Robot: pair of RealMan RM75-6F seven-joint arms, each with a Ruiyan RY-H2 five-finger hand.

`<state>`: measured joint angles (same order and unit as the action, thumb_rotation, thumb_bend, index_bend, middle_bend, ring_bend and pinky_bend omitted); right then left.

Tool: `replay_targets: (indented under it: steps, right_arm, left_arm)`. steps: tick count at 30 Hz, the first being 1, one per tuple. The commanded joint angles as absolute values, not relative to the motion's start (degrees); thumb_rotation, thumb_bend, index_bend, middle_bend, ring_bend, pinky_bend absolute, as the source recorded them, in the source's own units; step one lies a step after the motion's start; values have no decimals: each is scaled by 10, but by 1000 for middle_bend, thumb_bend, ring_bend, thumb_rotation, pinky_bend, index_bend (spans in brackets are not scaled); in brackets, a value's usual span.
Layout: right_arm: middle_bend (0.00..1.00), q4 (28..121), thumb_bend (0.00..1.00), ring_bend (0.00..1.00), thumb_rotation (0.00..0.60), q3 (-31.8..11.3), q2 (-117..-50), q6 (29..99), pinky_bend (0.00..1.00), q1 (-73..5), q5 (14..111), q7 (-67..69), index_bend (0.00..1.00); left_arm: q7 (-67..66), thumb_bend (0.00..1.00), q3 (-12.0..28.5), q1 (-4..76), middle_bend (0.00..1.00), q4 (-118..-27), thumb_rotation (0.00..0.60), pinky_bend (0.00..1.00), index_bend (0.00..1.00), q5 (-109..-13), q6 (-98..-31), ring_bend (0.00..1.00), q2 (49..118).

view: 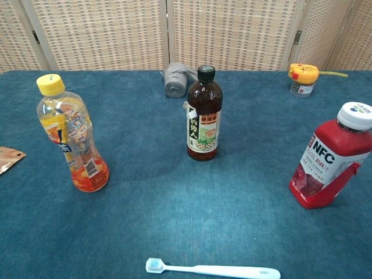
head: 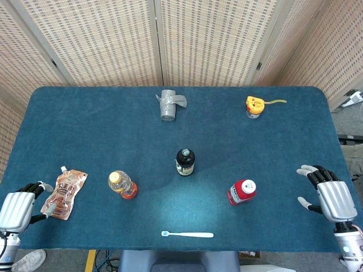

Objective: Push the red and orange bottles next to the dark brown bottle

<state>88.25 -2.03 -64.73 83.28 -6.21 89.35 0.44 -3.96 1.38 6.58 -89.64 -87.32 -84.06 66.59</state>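
Observation:
The dark brown bottle (head: 185,161) (view: 204,115) stands upright at the table's middle. The orange bottle (head: 122,185) (view: 73,135), yellow-capped, stands to its left. The red bottle (head: 242,191) (view: 331,158), white-capped, stands to its right. Both are well apart from the brown one. My left hand (head: 18,207) hovers at the front left corner with fingers apart, holding nothing. My right hand (head: 330,195) sits at the front right edge, fingers spread and empty, some way right of the red bottle. Neither hand shows in the chest view.
A snack pouch (head: 66,194) lies beside my left hand. A white toothbrush (head: 188,234) (view: 212,269) lies near the front edge. A grey tape roll (head: 168,104) (view: 175,79) and a small jar with a yellow lid sit at the back.

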Motion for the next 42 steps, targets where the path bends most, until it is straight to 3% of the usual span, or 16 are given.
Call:
replay_targets:
  steps: [1,12,16,26,42]
  right_arm:
    - [266,882,158,191,600,-21,-648,831,307,-65,895,5,313]
    - [269,859,157,191,600,-20,-663,819,307,-79,905,63,340]
    - [221,846,140,184,600,-13,-670,810,307,-91,925,102,338]
    - [135,829,90,108,600,-2,-708,788,283,-135,974,200,224]
    - [150,753,86,106,600,13,-793,727,278,-199,983,320,216]
  left_arm:
    - [-41,204,13,65,414,-897,600,556,431,-873,-840,382,665]
    - [-36,204,13,63,415,-902,600,556,433,-870,-840,382,663]
    - [-34,204,13,62,414,-904,600,556,433,-870,-843,382,661]
    - [-19,204,14,59,415,-909,600,556,434,-872,-849,382,654]
    - [-1,204,15,59,415,-913,600,556,434,-869,-846,382,645]
